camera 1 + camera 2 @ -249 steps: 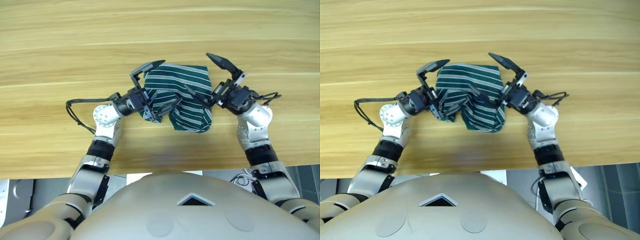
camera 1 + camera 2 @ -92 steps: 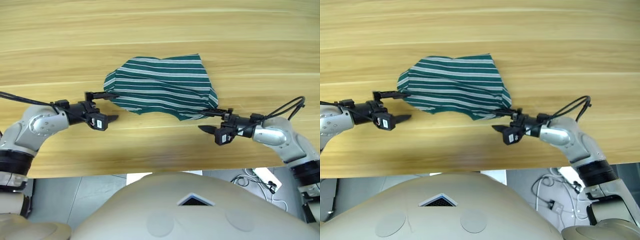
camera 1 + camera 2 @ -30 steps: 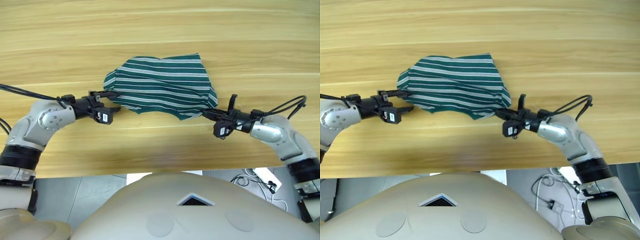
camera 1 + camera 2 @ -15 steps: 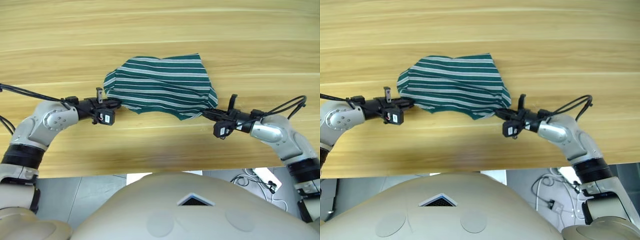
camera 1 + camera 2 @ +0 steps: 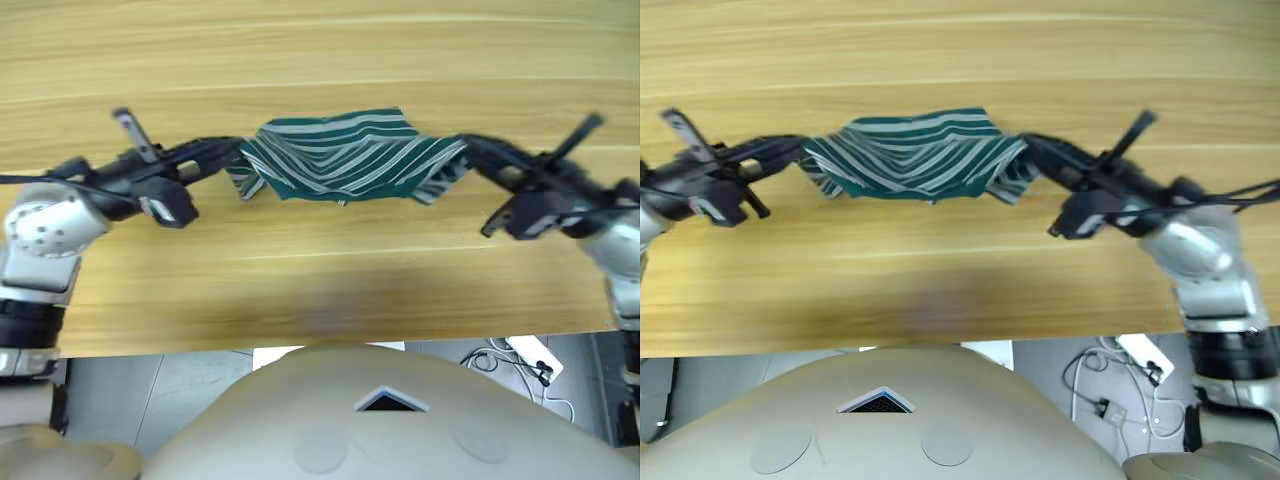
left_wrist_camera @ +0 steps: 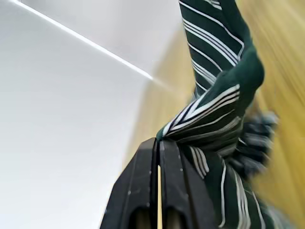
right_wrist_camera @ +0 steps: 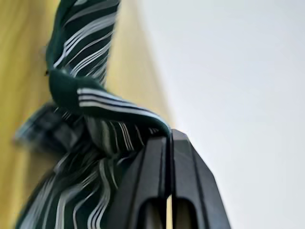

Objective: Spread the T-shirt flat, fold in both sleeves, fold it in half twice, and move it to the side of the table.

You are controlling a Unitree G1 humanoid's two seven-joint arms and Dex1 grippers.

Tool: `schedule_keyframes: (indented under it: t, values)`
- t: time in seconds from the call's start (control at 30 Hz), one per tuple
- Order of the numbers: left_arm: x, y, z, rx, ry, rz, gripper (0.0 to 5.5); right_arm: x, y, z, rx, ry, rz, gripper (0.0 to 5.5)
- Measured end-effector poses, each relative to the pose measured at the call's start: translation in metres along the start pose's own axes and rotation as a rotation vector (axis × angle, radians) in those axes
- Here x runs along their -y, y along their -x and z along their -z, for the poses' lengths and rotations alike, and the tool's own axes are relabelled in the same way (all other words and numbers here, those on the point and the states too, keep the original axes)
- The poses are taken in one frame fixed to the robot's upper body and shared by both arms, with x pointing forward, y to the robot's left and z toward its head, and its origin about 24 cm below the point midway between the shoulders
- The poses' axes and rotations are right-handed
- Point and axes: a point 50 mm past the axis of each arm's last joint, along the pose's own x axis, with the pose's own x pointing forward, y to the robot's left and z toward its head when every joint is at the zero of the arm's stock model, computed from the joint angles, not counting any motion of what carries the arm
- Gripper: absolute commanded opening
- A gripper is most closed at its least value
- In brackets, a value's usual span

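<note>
Left claw (image 6: 158, 143) clamped on T-shirt (image 5: 345, 160) edge, right claw (image 7: 167, 134) likewise; head views, cloth stretched between them over table (image 5: 300, 270)

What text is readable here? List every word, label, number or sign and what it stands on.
No text can be read.
The T-shirt shows only stripes, the table only wood grain.
The pale tag on the left end effector is too blurred to read.
</note>
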Motion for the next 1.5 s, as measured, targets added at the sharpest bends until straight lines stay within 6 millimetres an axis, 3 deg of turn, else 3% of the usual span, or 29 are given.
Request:
schedule_keyframes:
  t: [0.1, 0.3, 0.33, 0.4, 0.47, 0.6, 0.67, 0.73, 0.8, 0.87, 0.97, 1.03, 1.1, 1.2, 1.3, 1.37, 1.5]
  values:
    - [-0.015, 0.023, -0.036, 0.166, 0.083, -0.091, 0.03, 0.023, 0.026, -0.040, 0.176, -0.058, 0.079, 0.00]
    - [-0.011, 0.062, -0.083, 0.373, 0.205, -0.018, 0.03, 0.035, 0.061, -0.074, 0.375, -0.231, -0.001, 0.00]
    - [-0.008, 0.067, -0.080, 0.298, 0.157, 0.077, 0.03, 0.030, 0.064, -0.065, 0.317, -0.225, -0.118, 0.00]
    - [-0.003, 0.069, -0.060, 0.142, 0.138, 0.135, 0.03, 0.023, 0.064, -0.043, 0.187, -0.219, -0.182, 0.00]
    - [0.000, 0.064, -0.030, -0.047, 0.097, 0.220, 0.03, 0.016, 0.058, -0.013, 0.028, -0.170, -0.288, 0.00]
    - [-0.012, 0.037, 0.030, -0.282, 0.025, 0.394, 0.03, 0.017, 0.028, 0.057, -0.276, -0.043, -0.520, 0.00]
    - [-0.033, 0.012, 0.052, -0.321, -0.005, 0.352, 0.03, 0.032, -0.002, 0.088, -0.395, 0.022, -0.483, 0.00]
    - [-0.073, -0.022, 0.064, -0.307, -0.050, 0.179, 0.03, 0.062, -0.043, 0.106, -0.451, 0.101, -0.310, 0.00]
    - [-0.118, -0.054, 0.063, -0.245, -0.059, -0.033, 0.03, 0.094, -0.082, 0.112, -0.471, 0.166, -0.125, 0.00]
    - [-0.167, -0.075, 0.054, -0.208, -0.057, -0.236, 0.03, 0.133, -0.108, 0.110, -0.513, 0.246, 0.056, 0.00]
    - [-0.227, -0.091, 0.045, -0.360, -0.164, -0.471, 0.03, 0.194, -0.118, 0.106, -0.638, 0.427, 0.319, 0.00]
    - [-0.235, -0.087, 0.055, -0.506, -0.277, -0.531, 0.03, 0.206, -0.108, 0.114, -0.730, 0.555, 0.395, 0.00]
    - [-0.217, -0.069, 0.076, -0.557, -0.307, -0.525, 0.03, 0.194, -0.083, 0.135, -0.813, 0.614, 0.389, 0.00]
    - [-0.183, -0.056, 0.090, -0.489, -0.333, -0.483, 0.03, 0.163, -0.077, 0.147, -0.754, 0.641, 0.313, 0.00]
    - [-0.129, -0.030, 0.106, -0.444, -0.320, -0.412, 0.03, 0.113, -0.067, 0.153, -0.633, 0.602, 0.189, 0.00]
    - [-0.064, -0.014, 0.126, -0.504, -0.262, -0.240, 0.03, 0.061, -0.060, 0.154, -0.563, 0.499, 0.026, 0.00]
    - [0.043, -0.004, 0.135, -0.524, -0.116, 0.104, 0.03, -0.016, -0.041, 0.138, -0.472, 0.258, -0.264, 0.00]
